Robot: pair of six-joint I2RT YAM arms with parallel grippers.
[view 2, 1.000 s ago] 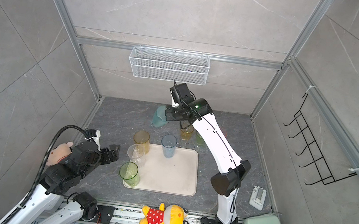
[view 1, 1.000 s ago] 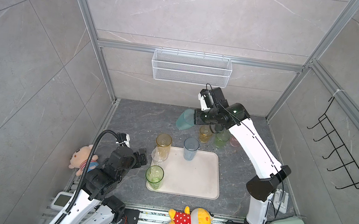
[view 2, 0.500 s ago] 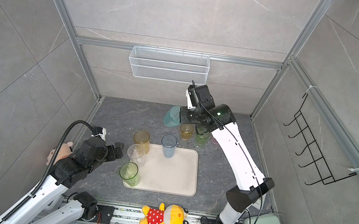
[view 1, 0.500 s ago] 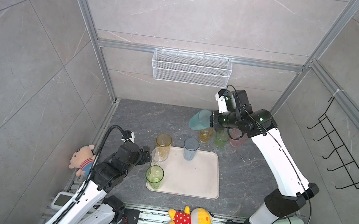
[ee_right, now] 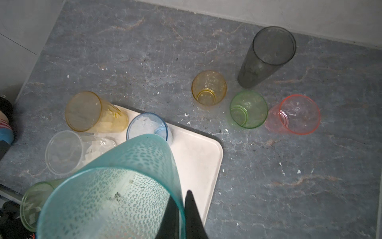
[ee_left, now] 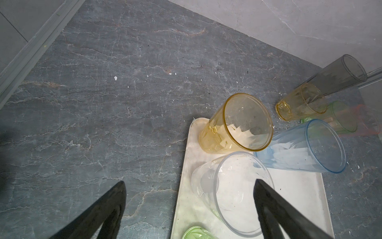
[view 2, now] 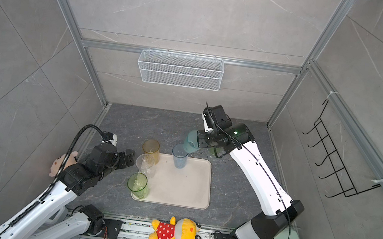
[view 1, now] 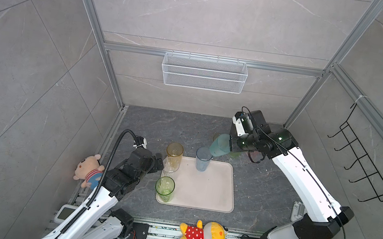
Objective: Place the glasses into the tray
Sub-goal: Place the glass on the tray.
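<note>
— by the far edge of the tray (view 1: 211, 188), what has the right gripper (ee_right: 183, 203) got?
— the teal glass (ee_right: 115, 192), pinched at its rim and hanging tilted.
— and the left gripper (ee_left: 189, 182)?
— spread wide, empty, just off the tray's left edge beside the clear glass (view 1: 170, 167).
— what stands on the tray?
— clear glass, amber glass (view 1: 174, 154), green glass (view 1: 164, 188), pale blue glass (view 1: 203, 159). grey glass (ee_right: 266, 55), yellow glass (ee_right: 208, 88), second green glass (ee_right: 248, 109) and pink glass (ee_right: 293, 114) stand past its far right corner.

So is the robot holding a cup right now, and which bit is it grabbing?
Yes. The right jaws pinch the teal tumbler by its rim, one inside, one outside. The left jaws hold nothing.
</note>
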